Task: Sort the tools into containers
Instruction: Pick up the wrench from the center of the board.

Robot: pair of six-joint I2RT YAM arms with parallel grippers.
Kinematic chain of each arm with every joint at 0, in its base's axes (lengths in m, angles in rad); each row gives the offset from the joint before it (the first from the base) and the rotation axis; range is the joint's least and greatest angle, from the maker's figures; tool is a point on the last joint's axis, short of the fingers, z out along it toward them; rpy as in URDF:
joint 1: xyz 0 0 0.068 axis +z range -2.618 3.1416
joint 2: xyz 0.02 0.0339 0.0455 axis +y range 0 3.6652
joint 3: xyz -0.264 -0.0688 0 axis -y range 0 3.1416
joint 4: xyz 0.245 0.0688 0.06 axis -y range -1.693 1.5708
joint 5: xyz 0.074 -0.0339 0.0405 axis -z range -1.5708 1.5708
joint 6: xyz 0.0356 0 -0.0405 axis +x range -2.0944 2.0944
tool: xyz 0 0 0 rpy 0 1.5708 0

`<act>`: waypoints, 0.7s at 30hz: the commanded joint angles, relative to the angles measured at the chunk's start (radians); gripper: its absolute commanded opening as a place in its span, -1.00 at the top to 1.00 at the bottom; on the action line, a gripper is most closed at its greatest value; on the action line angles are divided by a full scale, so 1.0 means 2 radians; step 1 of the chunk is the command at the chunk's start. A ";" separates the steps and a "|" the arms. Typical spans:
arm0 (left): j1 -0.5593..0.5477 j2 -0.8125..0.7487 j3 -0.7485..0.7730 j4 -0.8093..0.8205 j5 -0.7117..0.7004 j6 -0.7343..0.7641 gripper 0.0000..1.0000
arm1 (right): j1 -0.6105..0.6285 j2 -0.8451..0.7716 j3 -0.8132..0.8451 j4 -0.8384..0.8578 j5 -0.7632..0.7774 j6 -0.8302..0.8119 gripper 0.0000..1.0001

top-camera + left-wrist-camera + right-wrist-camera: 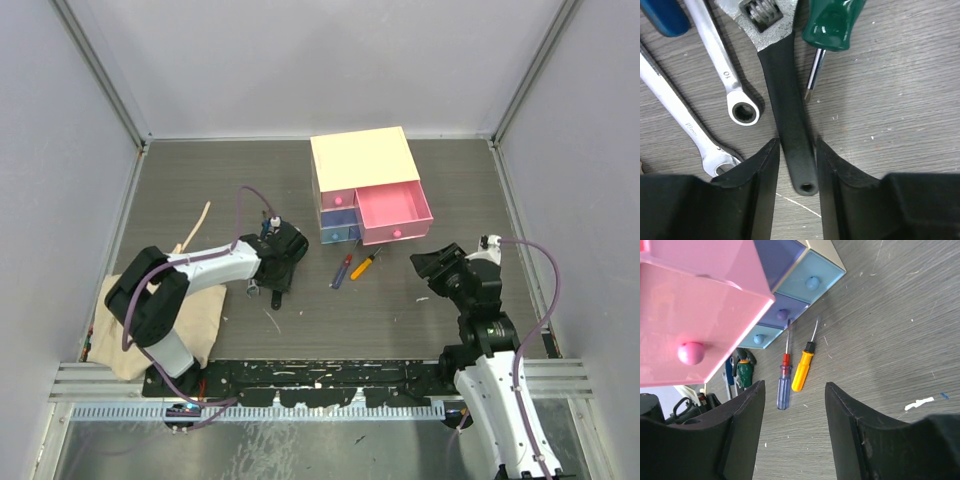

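My left gripper (797, 142) hangs low over the table, open, its jaws standing close on either side of the black handle of an adjustable wrench (789, 100) that lies flat. Beside that wrench lie two silver wrenches (720, 65) (675, 115), a green-handled screwdriver (832, 22) and a blue handle (665, 15). A red-and-violet screwdriver (342, 270) and an orange one (365, 264) lie in front of the cream chest (362, 158). Its big pink drawer (392, 210) is pulled out; the purple drawer (782, 315) and blue drawer (810, 282) are pushed in. My right gripper (794, 384) is open and holds nothing.
A beige cloth (200, 310) lies at the near left under the left arm. A thin pale wooden stick (200, 225) rests beyond it. Grey walls close in the table on the left, back and right. A black rail (320, 380) runs along the near edge.
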State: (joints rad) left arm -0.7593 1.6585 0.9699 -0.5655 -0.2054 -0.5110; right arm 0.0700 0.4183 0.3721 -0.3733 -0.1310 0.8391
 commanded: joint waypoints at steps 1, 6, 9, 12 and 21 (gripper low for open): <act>-0.001 0.018 -0.021 0.029 -0.009 -0.004 0.39 | 0.003 0.001 0.051 -0.011 0.023 -0.025 -0.10; -0.001 0.003 -0.047 0.045 0.008 -0.009 0.68 | 0.003 -0.012 0.116 -0.061 0.088 -0.071 -0.07; -0.002 -0.017 -0.061 0.062 0.029 -0.014 0.72 | 0.003 0.009 0.159 -0.068 0.074 -0.090 -0.06; -0.001 -0.041 -0.076 0.079 0.047 -0.025 0.73 | 0.003 0.030 0.189 -0.062 0.049 -0.093 -0.03; -0.002 -0.101 -0.099 0.099 0.075 -0.054 0.74 | 0.044 0.089 0.243 -0.043 0.011 -0.081 0.06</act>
State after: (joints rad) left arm -0.7582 1.5101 0.7925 -0.3923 -0.1207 -0.5732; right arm 0.0929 0.5610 0.7990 -0.5037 -0.0849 0.6838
